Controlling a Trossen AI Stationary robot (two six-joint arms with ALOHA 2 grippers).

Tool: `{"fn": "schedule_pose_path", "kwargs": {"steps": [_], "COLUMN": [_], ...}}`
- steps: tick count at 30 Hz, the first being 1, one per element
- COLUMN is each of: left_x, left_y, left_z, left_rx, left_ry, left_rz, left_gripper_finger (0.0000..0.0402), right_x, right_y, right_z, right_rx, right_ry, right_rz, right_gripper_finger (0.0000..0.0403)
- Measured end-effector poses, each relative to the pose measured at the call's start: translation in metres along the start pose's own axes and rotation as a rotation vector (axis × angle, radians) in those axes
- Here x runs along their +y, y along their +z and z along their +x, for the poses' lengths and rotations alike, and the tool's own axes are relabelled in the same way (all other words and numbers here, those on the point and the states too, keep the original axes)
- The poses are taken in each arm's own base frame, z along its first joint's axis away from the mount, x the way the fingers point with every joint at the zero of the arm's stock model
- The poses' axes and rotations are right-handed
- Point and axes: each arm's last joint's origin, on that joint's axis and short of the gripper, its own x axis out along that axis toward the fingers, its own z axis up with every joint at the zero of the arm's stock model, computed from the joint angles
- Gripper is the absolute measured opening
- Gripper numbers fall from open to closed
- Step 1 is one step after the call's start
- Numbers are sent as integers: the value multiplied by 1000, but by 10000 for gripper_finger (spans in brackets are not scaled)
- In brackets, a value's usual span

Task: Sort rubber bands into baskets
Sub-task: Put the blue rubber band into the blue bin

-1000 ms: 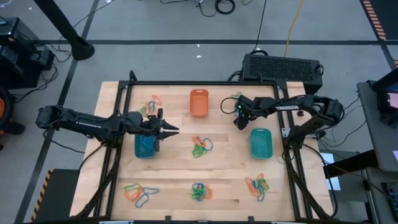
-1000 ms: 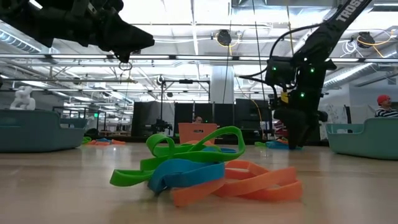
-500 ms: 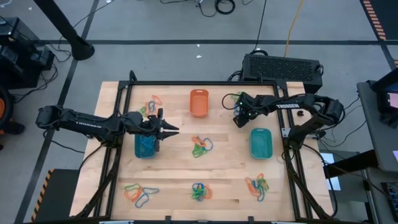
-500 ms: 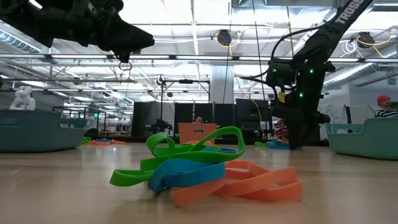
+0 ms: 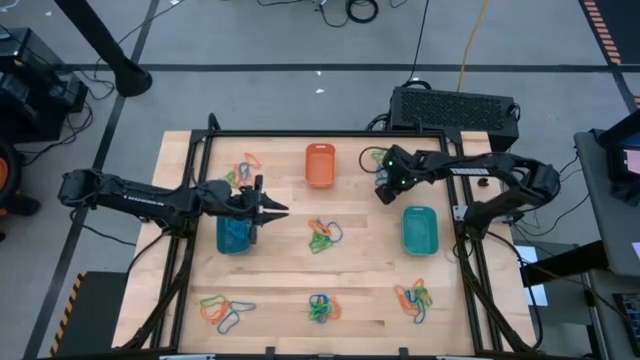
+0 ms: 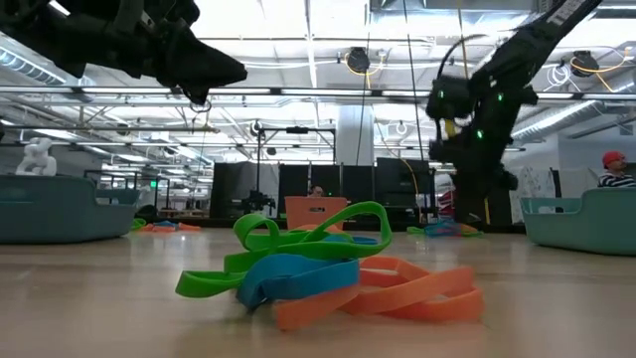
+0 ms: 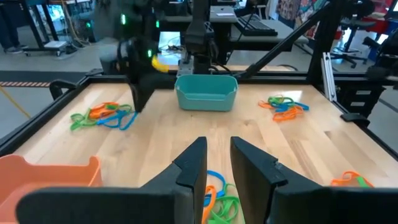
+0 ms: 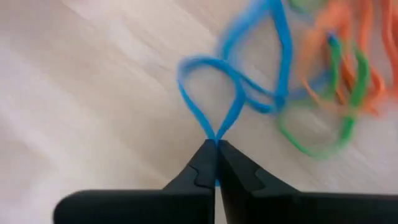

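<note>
My right gripper point(image 5: 383, 191) is at the table's far right, pointing steeply down, shut on a blue rubber band point(image 8: 208, 87) beside a pile of orange, green and blue bands point(image 8: 323, 81). The orange basket point(image 5: 320, 165) stands to its left and the teal basket point(image 5: 419, 230) on its near side. My left gripper point(image 7: 219, 163) hovers level over the blue basket point(image 5: 234, 236), its fingers a little apart with nothing between them. A heap of bands point(image 5: 323, 235) lies at the table's centre. My right gripper pinches one spot of the blue band's loop point(image 8: 216, 138) between its two fingertips, coming from above and slanting down. The loop spreads away from the fingertips, and its far part point(image 8: 280, 93) still lies tangled in the pile.
More band piles lie at the far left point(image 5: 245, 168), near left point(image 5: 225, 310), near middle point(image 5: 322, 308) and near right point(image 5: 415, 297). A raised black frame point(image 5: 300, 135) runs round the wooden table. A black box point(image 5: 455, 108) sits beyond the far right edge.
My right gripper has risen a little from the table beside the far right pile and has tipped slightly. My left arm has kept still.
</note>
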Motion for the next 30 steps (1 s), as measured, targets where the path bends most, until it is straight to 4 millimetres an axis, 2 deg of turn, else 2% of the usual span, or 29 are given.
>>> {"fn": "schedule_pose_path", "kwargs": {"steps": [8,13,18,23,26,30], "left_x": [0,1,13,32,37,39], "left_y": [-1,-2,-4,-21,-29,-34], "left_z": [2,12,28,39,46,54], "left_rx": [7,-50,-143,-112,-121,-172], "left_ry": [0,4,85,157,144,52], "left_rz": [-1,-54,-314,-586,-681,-713], "left_gripper_finger": [80,80,80,80,80,80], "right_x": [11,33,67,95,105,115], "right_y": [7,9,5,-6,-11,-17], "right_z": [-40,-53,-59,-63,-63,-63], "right_rx": [-158,-273,-386,-456,-473,-469], "right_ry": [238,372,482,548,564,600], "right_rz": [-30,-120,-305,-438,-463,-474], "right_gripper_finger": [1,1,0,0,0,0]}}
